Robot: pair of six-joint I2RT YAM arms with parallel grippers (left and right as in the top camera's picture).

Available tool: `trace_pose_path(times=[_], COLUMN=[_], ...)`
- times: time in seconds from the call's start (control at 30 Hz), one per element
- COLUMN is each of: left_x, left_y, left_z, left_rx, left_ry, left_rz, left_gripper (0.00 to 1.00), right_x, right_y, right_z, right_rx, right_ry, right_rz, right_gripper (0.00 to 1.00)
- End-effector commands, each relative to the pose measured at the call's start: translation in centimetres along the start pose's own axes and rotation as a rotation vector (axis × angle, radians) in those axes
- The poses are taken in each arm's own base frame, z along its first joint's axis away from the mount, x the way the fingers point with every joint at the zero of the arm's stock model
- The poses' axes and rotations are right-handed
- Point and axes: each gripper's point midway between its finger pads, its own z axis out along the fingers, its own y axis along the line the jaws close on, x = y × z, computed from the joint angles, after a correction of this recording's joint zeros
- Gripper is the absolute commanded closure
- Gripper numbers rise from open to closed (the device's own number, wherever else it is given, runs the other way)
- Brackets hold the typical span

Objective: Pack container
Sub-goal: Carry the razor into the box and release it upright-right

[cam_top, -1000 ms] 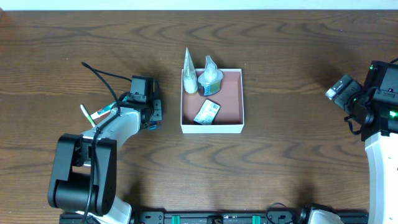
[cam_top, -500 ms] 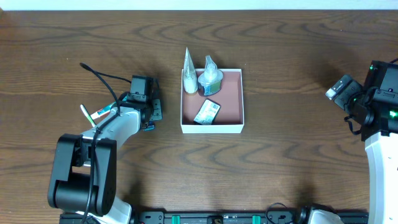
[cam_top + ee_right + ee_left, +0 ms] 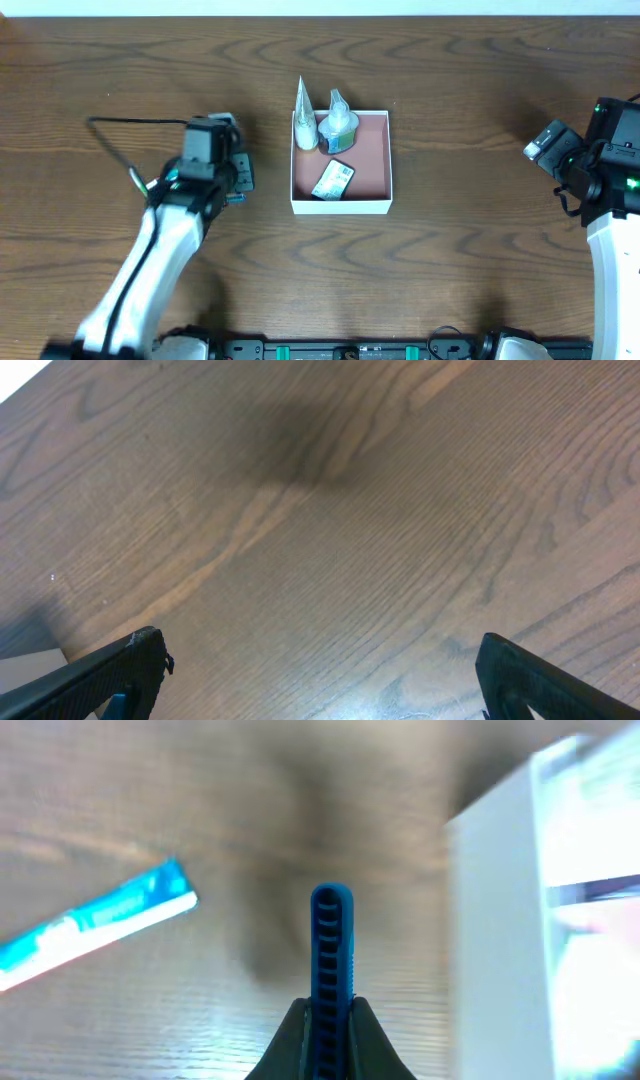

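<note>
The container (image 3: 371, 150), a shallow white box with a reddish-brown inside, sits mid-table. It holds a white tube (image 3: 304, 122), a small pale bottle (image 3: 339, 124) and a flat packet (image 3: 333, 180). My left gripper (image 3: 242, 178) hangs just left of the box, shut on a slim blue ribbed piece (image 3: 331, 945) that sticks out past the jaws. The box's white wall (image 3: 500, 920) fills the right of the left wrist view. My right gripper (image 3: 548, 146) is far right over bare wood, its fingers (image 3: 125, 672) wide open with nothing between them.
A blue-and-white flat packet (image 3: 95, 923) lies on the wood to the left of the left gripper. The table is dark brown wood. The right arm's base stands at the bottom edge, right of centre.
The left jaws closed on the blue ribbed piece. The left arm then rose and stretched out, with the gripper shifting slightly left and away from me. The right arm has not moved.
</note>
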Motion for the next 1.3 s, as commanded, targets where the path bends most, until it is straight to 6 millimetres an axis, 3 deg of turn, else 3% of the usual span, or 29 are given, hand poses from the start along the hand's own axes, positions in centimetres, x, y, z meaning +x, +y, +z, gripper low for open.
trace_pose_path(times=[0.0,0.17,0.33,0.4,0.6,0.97,1.27], left_x=[-1.1,-1.0,-0.1,0.0,-0.5,-0.1,0.0], left_y=[-4.1,-9.0,-14.4,-16.6,-20.4,-23.5,-24.2], left_z=[-3.3,-6.2,-7.1,-7.0,-4.9,1.6,4.1], left_rx=[0.161,0.276,0.396,0.434,0.441,0.466,0.469], left_ry=[-0.068,-0.146,-0.189,-0.212,-0.269,-0.264,-0.290], left_rz=[0.111,0.271,0.383,0.403,0.317,0.117,0.109], left_gripper=[0.94,0.94,0.94,0.94,0.94,0.94,0.94], right_x=[-0.5,-0.5,-0.5,-0.5,-0.5,-0.5,-0.5], right_y=[-0.3,-0.3,-0.3,-0.3,-0.3,-0.3,-0.3], right_z=[-0.3,-0.3,-0.3,-0.3,-0.3,-0.3,-0.3], right_rx=[0.010,0.010,0.010,0.010,0.010,0.010,0.010], right_ry=[-0.019,-0.019,-0.019,-0.019,-0.019,-0.019,-0.019], right_rz=[0.011,0.011,0.012,0.012,0.012,0.011,0.012], right_gripper=[0.01,0.01,0.01,0.01,0.01,0.01,0.01])
